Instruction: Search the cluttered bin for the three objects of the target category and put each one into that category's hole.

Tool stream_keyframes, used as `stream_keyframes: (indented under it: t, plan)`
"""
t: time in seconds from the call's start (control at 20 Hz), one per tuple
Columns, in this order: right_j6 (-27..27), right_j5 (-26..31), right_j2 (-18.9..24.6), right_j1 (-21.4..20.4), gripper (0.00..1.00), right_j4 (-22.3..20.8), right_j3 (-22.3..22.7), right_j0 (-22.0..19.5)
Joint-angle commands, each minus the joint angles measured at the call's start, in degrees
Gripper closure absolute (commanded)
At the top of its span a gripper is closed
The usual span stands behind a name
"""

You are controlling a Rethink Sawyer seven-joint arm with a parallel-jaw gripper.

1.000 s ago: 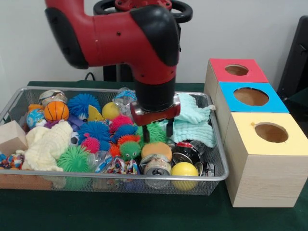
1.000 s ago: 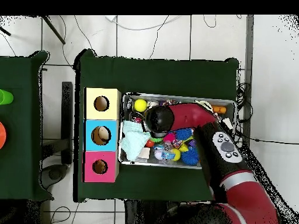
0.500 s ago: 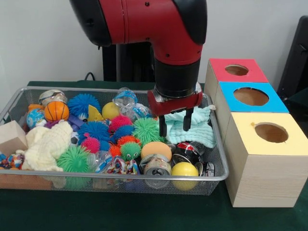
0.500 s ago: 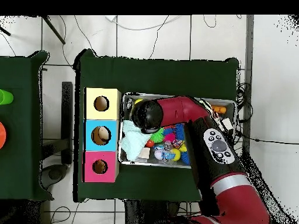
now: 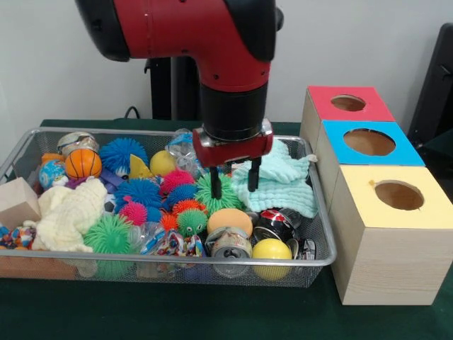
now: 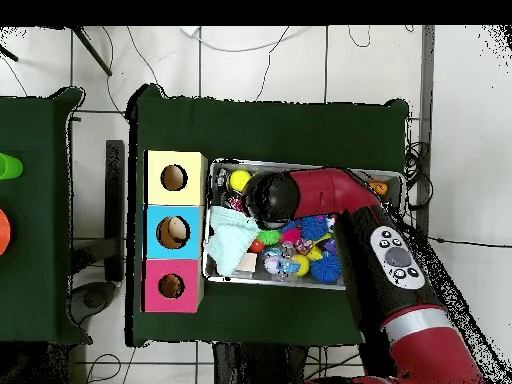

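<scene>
Front view: the gripper [image 5: 233, 178] hangs with jaws open and empty, in front of the green spiky ball [image 5: 216, 193]; mint cloth [image 5: 282, 183] lies at 3 o'clock.

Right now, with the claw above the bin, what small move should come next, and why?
Probably a short descent. The open claw holds nothing and hangs in front of the green spiky ball, beside the mint cloth, so lowering would put its fingers among the things in front of the ball.

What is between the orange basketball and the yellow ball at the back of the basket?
In the front view, a blue spiky ball sits between the orange basketball and the yellow ball, with a yellow wedge-shaped thing beside it.
</scene>
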Motion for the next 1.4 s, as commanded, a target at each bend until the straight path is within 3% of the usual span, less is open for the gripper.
stream_keyframes:
  t: [0.05,0.6,0.85,1.2,1.4]
  plan:
    - [-6.0,-4.5,2.3,1.9,0.00,-1.7,3.7,-5.5]
    - [-4.6,-7.2,3.5,-4.3,0.00,-2.9,12.3,-8.3]
    - [0.4,-9.0,0.4,-4.3,0.00,-4.2,12.2,-5.1]
    - [-1.1,-12.1,1.5,-6.9,0.00,-3.6,18.4,-8.8]
    - [-1.8,-13.9,0.4,-6.1,0.00,-4.9,20.0,-10.8]
